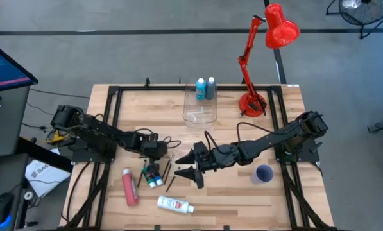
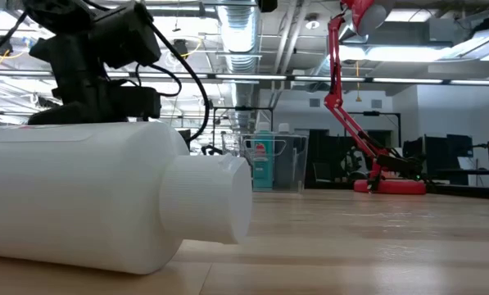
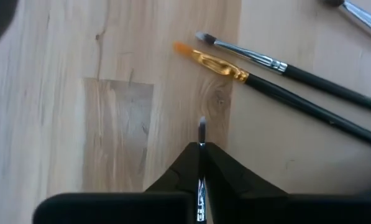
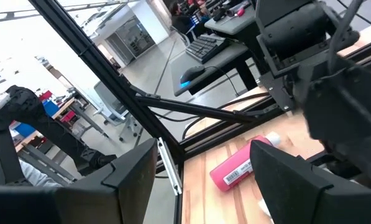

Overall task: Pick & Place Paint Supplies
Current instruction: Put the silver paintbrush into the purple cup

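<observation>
Pinching a thin paintbrush (image 3: pixel 201 134) between its tips, left pincer (image 3: pixel 201 149) is closed.

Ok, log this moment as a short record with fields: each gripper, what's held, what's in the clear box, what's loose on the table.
left gripper: low over the table's left half, jaws shut on a thin paintbrush
right gripper: mid-table, jaws open, holding nothing
clear box: at the table's far edge, holds light blue bottle and grey bottle
loose on table: pink-red bottle, white bottle, more brushes
also on table: purple cup, red desk lamp
</observation>
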